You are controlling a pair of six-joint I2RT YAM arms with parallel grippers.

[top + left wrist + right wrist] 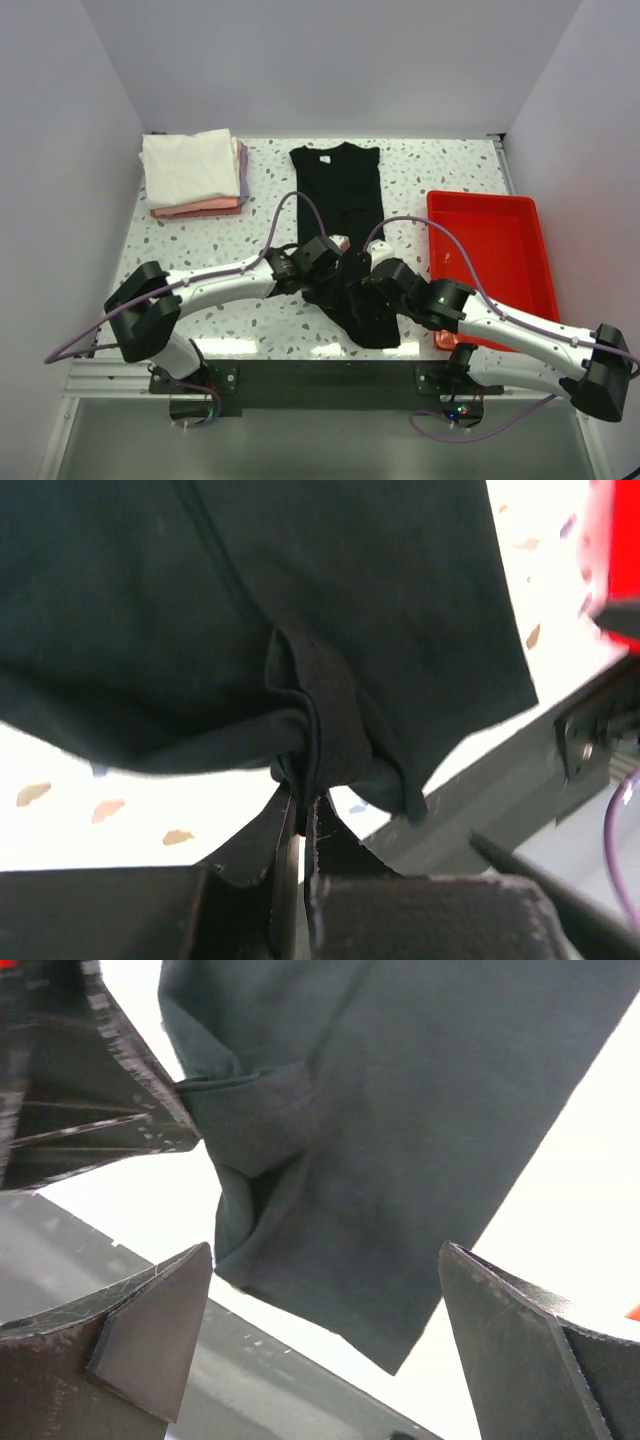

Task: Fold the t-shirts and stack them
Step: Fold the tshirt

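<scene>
Long black t-shirt (340,190) flat mid-table, near hem bunched; folded white, pink, lavender stack (190,168) at far-left corner

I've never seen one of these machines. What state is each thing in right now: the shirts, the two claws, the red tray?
black shirt, flat at its far end, near end bunched up.
left gripper, shut on a fold of the black shirt.
right gripper, open, over the black shirt, gripping nothing.
stack of folded shirts, neat, white one on top.
red tray, empty.
</scene>
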